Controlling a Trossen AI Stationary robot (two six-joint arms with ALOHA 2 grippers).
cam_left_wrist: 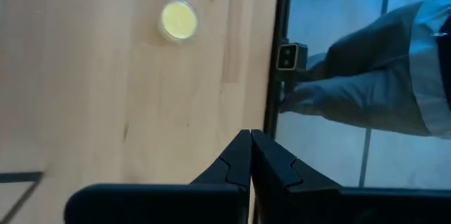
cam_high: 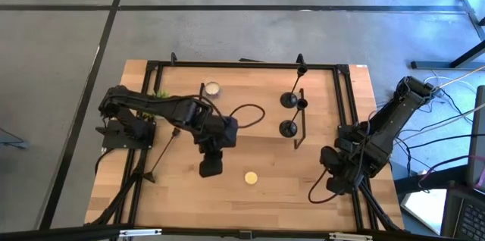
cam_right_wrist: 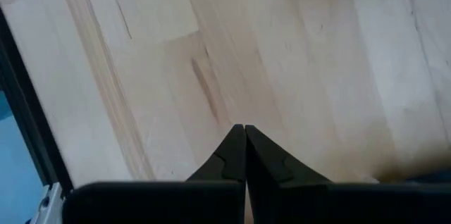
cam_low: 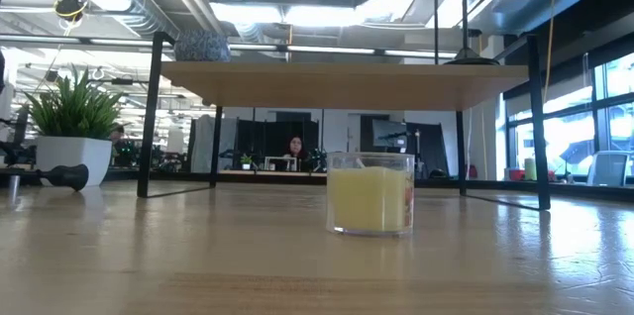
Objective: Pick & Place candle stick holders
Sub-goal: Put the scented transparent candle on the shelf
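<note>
I see both grippers, left (cam_high: 211, 168) and right (cam_high: 339, 183), pressed together and empty; the candlesticks (cam_high: 289, 100) look tiny from above.

From above, the three slim black metal candle stick holders (cam_high: 291, 112) blur into dark bases and thin stems (cup tops too small to tell). The level view shows only two stems rising from atop the black-legged wooden shelf (cam_low: 342, 84), cut off above.
</note>
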